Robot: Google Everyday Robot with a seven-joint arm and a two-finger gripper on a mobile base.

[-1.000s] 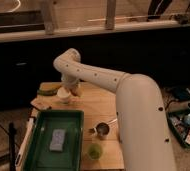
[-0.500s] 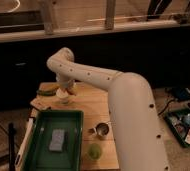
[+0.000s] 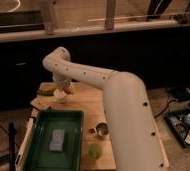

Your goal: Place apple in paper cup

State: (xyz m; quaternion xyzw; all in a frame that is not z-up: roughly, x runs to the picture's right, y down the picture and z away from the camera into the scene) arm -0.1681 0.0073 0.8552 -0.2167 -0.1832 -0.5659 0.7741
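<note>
At the upper left of the wooden surface [image 3: 90,107], the end effector [image 3: 64,89] is gripping the apple [image 3: 68,90], its fingers closed on it, hanging just above the paper cup [image 3: 61,98], beyond the green tray [image 3: 73,145].

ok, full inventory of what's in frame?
apple: 1, orange-red, in the gripper above the paper cup
paper cup: 1, white, far left of table
tray: 1, green, near left of table
sponge: 1, grey, in tray
measuring cup: 1, metal, right of tray
green cup: 1, near table edge
table: 1, wooden
gripper: 1, shut on apple, over paper cup
arm: 1, white, reaching from right
</note>
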